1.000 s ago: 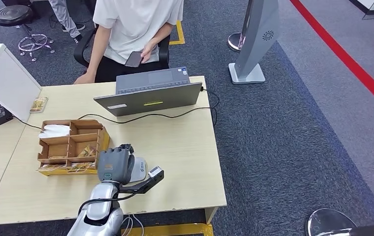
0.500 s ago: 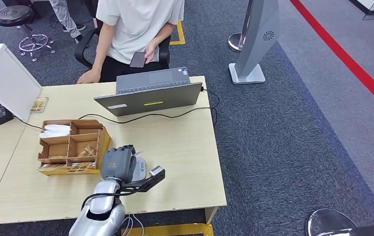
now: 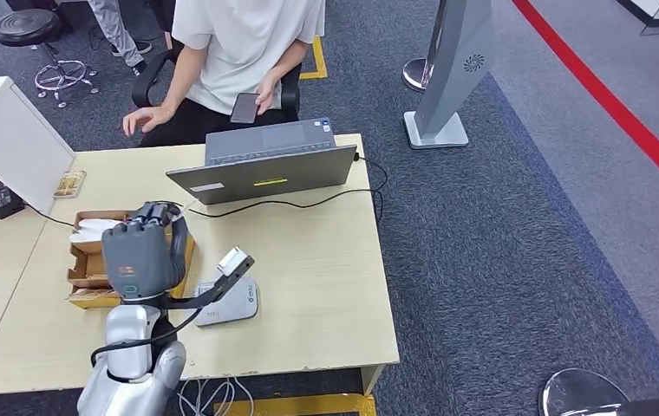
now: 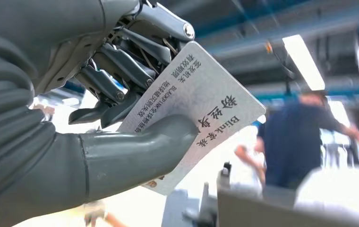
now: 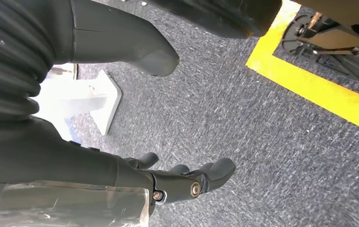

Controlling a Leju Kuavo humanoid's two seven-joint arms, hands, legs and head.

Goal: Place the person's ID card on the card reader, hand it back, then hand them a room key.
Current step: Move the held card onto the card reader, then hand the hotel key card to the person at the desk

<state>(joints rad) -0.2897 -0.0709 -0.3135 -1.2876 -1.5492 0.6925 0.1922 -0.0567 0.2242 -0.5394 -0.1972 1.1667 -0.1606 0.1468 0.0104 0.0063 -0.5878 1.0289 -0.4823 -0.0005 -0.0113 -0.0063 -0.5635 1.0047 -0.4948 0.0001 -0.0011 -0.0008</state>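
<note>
Pinching the ID card (image 4: 201, 111) between its thick thumb and darker fingers (image 4: 121, 71), the left hand (image 3: 141, 257) is raised above the near-left part of the table (image 3: 326, 286), over the cardboard organiser (image 3: 79, 269); the card is a pale, glossy rectangle with rounded corners, printed with rows of dark characters and a line of Latin letters, and with a small orange mark at the corner nearest the palm; in the wrist view the thumb lies across one face and the fingers press the other; the card's long axis runs out from the palm, its free short edge pointing away from the hand towards the far side of the table, where the person (image 3: 239, 43) sits; in the head view a thin pale edge of it juts from the fingers towards the laptop (image 3: 261, 173); the card is in the air, well apart from the card reader (image 3: 231, 303), a light grey slab lying flat on the table just right of the organiser, near the front edge; the right hand (image 5: 187, 182) hangs over grey carpet beside a yellow floor line (image 5: 310, 85), holding nothing, fingers loosely curved and apart; the person holds a dark phone (image 3: 244, 107) in one hand, the other hand lifted clear at the far-left edge.
</note>
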